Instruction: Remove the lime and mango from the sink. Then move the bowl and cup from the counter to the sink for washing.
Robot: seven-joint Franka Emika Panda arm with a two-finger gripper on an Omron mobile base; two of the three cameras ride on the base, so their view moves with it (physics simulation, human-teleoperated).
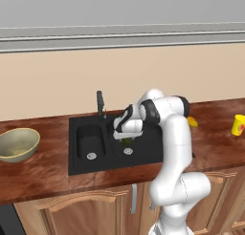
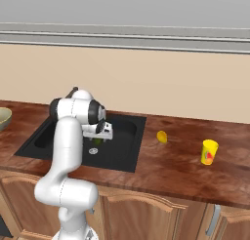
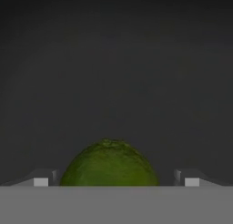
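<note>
The mango (image 2: 161, 136) already lies on the counter (image 2: 166, 166) right of the sink (image 1: 76, 162); the cup waits there too, and the bowl (image 1: 18, 144) left of the sink. The lime (image 3: 109, 164) sits in the large basin between my spread fingers (image 3: 41, 181), not yet pinched. My arm bends low over it.

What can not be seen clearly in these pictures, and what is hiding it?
- Lime: in the hand view the gripper hides its lower part. In the base views the hand covers most of it.
- Contact: whether the open fingers touch the lime cannot be told.
- Large basin of the sink: the arm hides part of its floor in the left base view.
- Bowl: cut by the left edge of the right base view.
</note>
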